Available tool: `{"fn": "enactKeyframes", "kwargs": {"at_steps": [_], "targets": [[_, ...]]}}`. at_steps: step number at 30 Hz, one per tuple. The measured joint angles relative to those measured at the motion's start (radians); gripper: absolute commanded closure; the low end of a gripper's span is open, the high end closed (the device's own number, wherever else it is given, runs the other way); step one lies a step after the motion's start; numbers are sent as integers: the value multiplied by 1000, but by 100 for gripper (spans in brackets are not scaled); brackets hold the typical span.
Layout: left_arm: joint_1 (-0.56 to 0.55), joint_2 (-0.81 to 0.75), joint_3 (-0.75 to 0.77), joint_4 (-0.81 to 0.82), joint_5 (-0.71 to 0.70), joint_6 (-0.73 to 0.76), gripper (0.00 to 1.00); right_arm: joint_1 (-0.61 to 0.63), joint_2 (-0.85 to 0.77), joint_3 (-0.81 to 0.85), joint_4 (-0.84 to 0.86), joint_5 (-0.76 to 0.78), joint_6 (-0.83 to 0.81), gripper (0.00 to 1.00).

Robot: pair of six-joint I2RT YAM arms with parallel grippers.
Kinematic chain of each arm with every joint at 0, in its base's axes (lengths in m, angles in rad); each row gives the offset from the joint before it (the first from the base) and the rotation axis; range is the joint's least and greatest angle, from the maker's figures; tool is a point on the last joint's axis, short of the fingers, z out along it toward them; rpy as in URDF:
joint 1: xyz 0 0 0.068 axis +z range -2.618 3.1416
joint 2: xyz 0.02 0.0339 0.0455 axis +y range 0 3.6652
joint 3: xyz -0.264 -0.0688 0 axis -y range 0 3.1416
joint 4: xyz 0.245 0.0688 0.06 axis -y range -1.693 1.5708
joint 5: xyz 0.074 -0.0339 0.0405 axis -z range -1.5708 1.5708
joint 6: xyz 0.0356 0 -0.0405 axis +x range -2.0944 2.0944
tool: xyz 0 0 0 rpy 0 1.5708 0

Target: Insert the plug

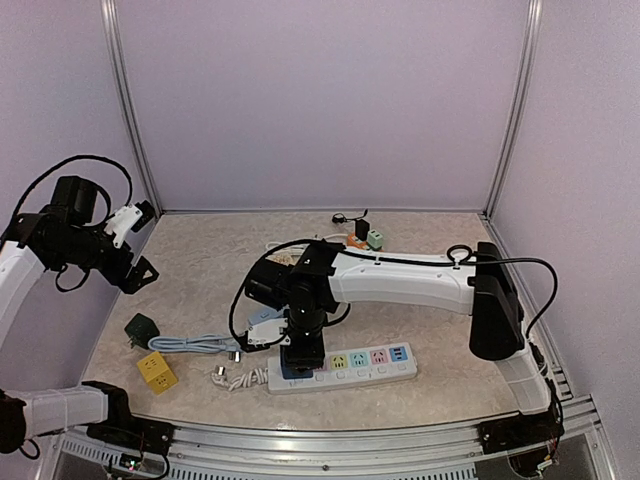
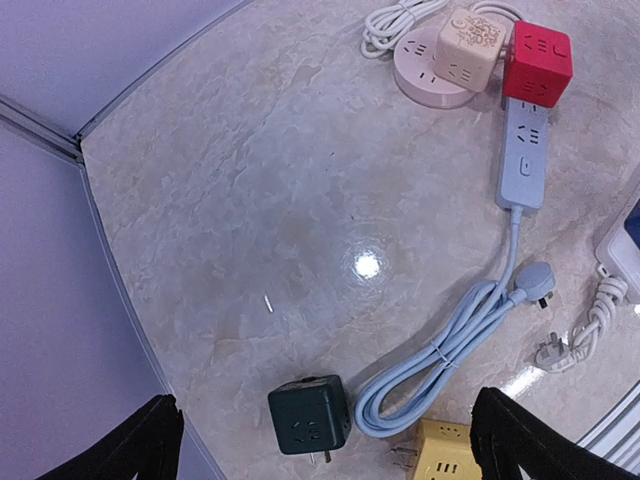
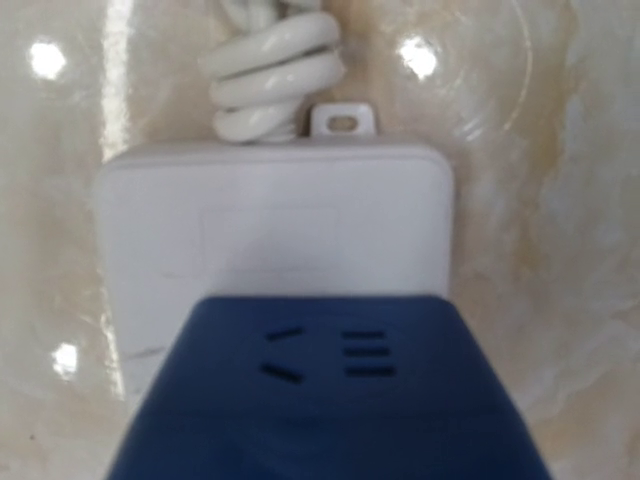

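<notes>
The right gripper (image 1: pixel 300 352) is clamped on the blue cube plug (image 3: pixel 325 400), which sits directly over the 9 o'clock end of the white power strip (image 1: pixel 365 362). The strip's long axis runs from 9 to 3 o'clock in the top view. The move ahead is judged to be a release of the cube and a lift away by this nearer arm; the left gripper (image 1: pixel 138 245) hangs well apart at 10 o'clock, jaws spread wide and empty.

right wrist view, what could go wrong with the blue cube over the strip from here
1. The blue cube hides its own prongs and the power strip sockets beneath, so misalignment could go unseen and letting go might leave it loose.
2. Nothing holds the strip down; a tug near its end, by the coiled cord, might slide it.
</notes>
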Motion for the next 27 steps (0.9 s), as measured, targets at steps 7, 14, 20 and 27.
{"fn": "enactKeyframes", "kwargs": {"at_steps": [7, 14, 20, 27], "targets": [[0, 6, 0, -17, -15, 24, 1, 10, 41, 6, 0, 49, 20, 0], [81, 46, -17, -85, -47, 90, 1, 26, 34, 11, 27, 114, 46, 0], [213, 201, -150, -73, -147, 122, 1, 26, -163, -67, 152, 127, 70, 0], [228, 318, -257, 10, -178, 139, 8, 19, -470, -302, 425, 114, 134, 0]]}}
